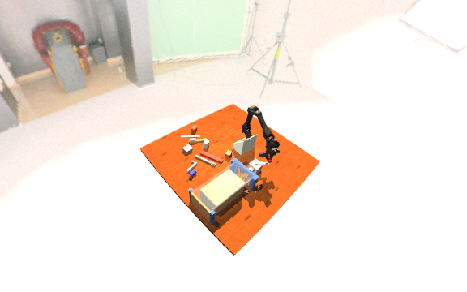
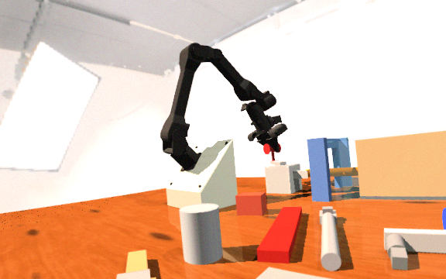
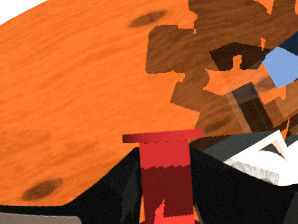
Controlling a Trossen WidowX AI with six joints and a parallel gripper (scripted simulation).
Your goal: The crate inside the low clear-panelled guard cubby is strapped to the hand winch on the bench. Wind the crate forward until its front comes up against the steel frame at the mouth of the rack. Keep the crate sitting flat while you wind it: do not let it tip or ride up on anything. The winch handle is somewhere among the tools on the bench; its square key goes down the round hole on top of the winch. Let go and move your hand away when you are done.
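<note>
My gripper is shut on the red knob of the winch handle. The handle's light arm reaches from the winch top out to the knob, level or nearly so. The white winch stands outside the cubby mouth. The pale crate sits flat inside the clear-panelled cubby. The blue frame stands at the mouth. In the exterior view an orange strap spans a gap between frame and crate. The key in its hole is hidden.
The arm's wedge base stands beside the winch. A red block, a red bar, a grey rod, a grey cylinder and a blue spool lie or stand on the tool side.
</note>
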